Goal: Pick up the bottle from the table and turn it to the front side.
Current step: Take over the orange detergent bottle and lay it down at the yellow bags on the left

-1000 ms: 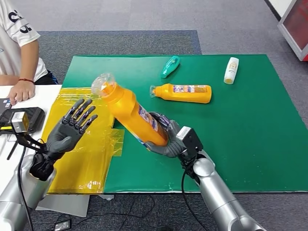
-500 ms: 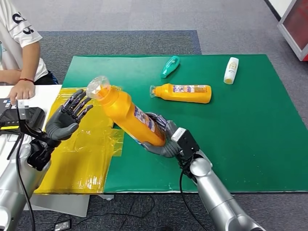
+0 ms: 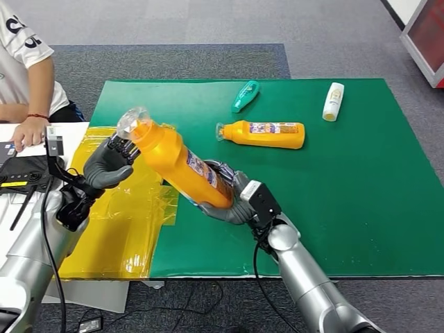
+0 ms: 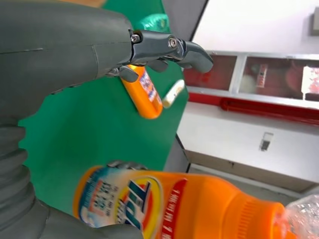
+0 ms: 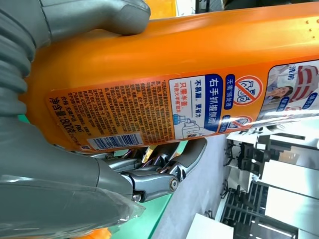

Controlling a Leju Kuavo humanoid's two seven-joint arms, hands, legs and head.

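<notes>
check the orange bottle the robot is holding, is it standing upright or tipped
Tipped. The orange bottle slants above the green mat, base in the right hand, clear cap raised toward the left hand.

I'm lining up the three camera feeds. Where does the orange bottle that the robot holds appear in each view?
Head view: orange plastic bottle with a clear cap, left of centre, tilted, base in the right hand.
Left wrist view: along the lower edge.
Right wrist view: across the upper half.
Shared landmark: green mat.

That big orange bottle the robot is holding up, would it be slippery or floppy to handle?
The orange bottle probably stays stiff: held by its base in the right hand, it juts out straight. Its glossy label suggests a slick surface. Being flat-sided, it would likely lie still if laid down.
</notes>
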